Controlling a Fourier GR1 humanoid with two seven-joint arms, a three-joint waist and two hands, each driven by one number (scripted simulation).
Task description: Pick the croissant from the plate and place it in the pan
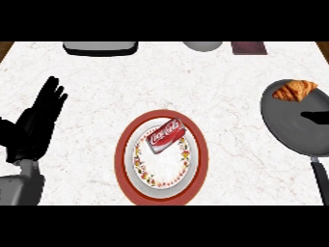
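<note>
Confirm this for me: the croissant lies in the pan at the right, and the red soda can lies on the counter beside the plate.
One detail is wrong. The head view shows the red soda can lying on the plate itself, not on the counter beside it. The rest holds: the croissant lies in the pan at the right, near its far rim.

Golden-brown croissant (294, 90) lies inside the pan (298, 135), at its far rim. Pan is dark grey, round, black handle pointing to near edge. Plate (197, 144), red-rimmed with floral ring, sits left of pan, no croissant on it.
</note>
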